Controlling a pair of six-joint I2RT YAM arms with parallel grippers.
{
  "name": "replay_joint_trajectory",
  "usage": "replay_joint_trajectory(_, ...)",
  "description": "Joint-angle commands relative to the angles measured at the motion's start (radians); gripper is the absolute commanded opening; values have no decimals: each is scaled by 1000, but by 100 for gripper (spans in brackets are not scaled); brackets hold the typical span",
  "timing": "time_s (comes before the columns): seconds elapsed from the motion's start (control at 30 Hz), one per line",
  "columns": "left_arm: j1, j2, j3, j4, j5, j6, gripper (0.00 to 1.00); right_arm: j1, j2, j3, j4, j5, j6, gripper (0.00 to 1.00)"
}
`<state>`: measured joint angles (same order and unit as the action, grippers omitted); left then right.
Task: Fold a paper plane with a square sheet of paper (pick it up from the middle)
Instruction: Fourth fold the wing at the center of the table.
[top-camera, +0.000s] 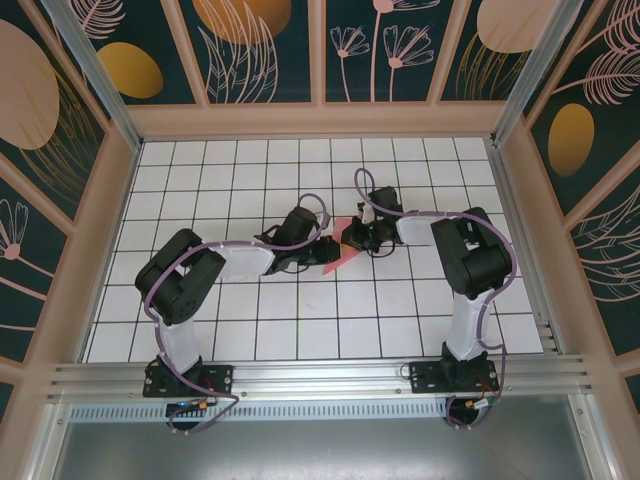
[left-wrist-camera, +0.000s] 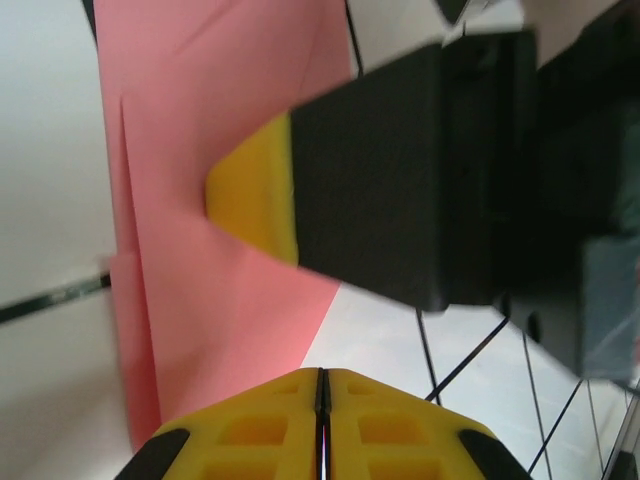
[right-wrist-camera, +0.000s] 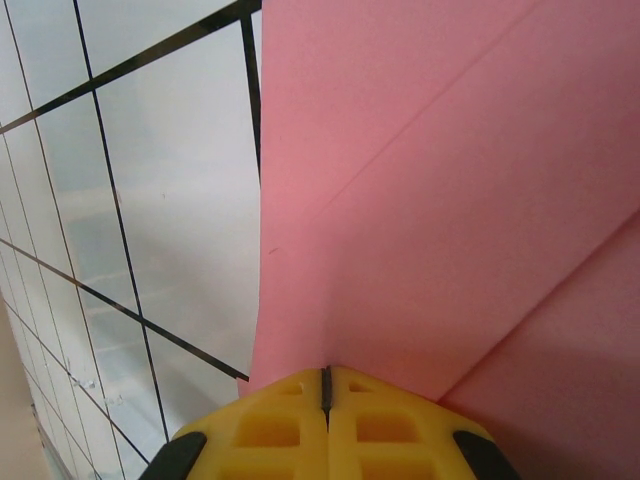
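Bright, even light falls from overhead; the white table (top-camera: 420, 320) shows only faint, soft shadows beside the arms (top-camera: 185, 280). The top view bows slightly at its edges. In the left wrist view a black block (left-wrist-camera: 400, 170) on the right is smeared, probably too close to focus. In the right wrist view the pink paper (right-wrist-camera: 450, 200) looks sharp, its creases crisp.

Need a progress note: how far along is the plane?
Done: the paper already carries creases and folded layers. In hand: the right tool is shut on it, and the left tool is slightly open near its edge. Left: there is no pointed dart yet, so more folds remain.
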<state>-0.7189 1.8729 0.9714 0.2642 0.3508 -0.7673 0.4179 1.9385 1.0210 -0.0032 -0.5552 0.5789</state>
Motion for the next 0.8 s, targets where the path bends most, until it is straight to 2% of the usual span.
replay_joint_trajectory(0.0, 11, 45, 50, -26, -22, 18, 11, -17, 68, -32, -73, 108, -11, 3)
replay_joint_trajectory(0.4, 10, 148, 88, -101, 28, 60, 10, -17, 81, -33, -81, 106, -13, 3)
replay_joint_trajectory(0.77, 10, 49, 7, -43, 1, 49, 7, -19, 82, -32, -78, 110, -7, 3)
